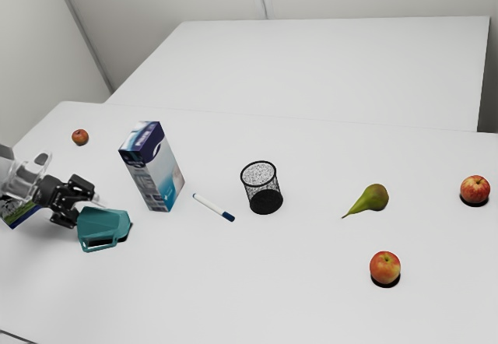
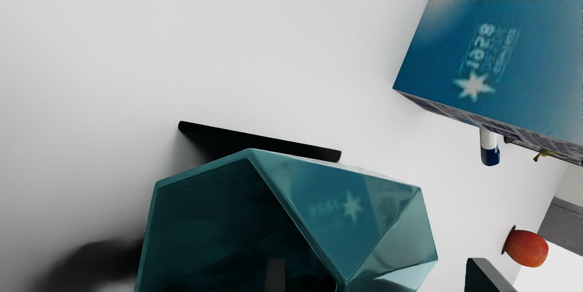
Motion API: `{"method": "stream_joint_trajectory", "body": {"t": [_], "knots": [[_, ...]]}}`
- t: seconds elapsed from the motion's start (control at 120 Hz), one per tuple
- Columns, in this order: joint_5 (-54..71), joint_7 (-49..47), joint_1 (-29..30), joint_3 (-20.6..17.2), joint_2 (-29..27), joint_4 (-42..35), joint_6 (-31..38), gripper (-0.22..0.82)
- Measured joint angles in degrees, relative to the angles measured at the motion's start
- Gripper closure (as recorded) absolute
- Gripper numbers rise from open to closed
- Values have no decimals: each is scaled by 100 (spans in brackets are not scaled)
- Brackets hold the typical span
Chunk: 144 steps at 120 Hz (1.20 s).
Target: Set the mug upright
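Observation:
The black gripper (image 1: 84, 203) is at the exterior view's left, right beside the teal mug (image 1: 104, 224). The mug lies on its side, its handle toward the exterior view's bottom edge. In the wrist view the faceted mug (image 2: 346, 201) shows its dark opening, and the gripper (image 2: 380, 276) stands open. One finger (image 2: 275, 274) overlaps the opening and the other (image 2: 487, 278) is beyond the mug's outer wall, so part of the wall is between them. Whether either finger touches it cannot be told.
A tall blue-white carton (image 1: 154, 169) stands close behind the mug. Past it are a marker (image 1: 213, 207), a black mesh cup (image 1: 262, 188), a pear (image 1: 371, 199) and apples (image 1: 385, 268). Another box (image 1: 17, 212) lies under the arm, and a small apple (image 1: 80, 137) sits farther back.

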Motion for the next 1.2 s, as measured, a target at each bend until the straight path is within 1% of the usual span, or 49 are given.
{"method": "stream_joint_trajectory", "body": {"t": [0.167,0.217,0.3,0.392,0.575,0.842,0.917,1.008,1.2], "knots": [[-58,-1,32,92,-55,-9,-68,53],[-64,-1,39,120,-73,-8,-112,59],[-99,8,36,134,-83,-2,-202,66],[-162,27,25,136,-87,-1,-300,70],[-215,70,48,138,-183,-1,-439,76],[-3,59,9,107,-258,166,-427,77],[171,-29,-160,106,-334,194,-263,77],[417,-212,-500,130,-451,176,72,77],[1408,-842,-1017,205,-733,157,814,77]]}}
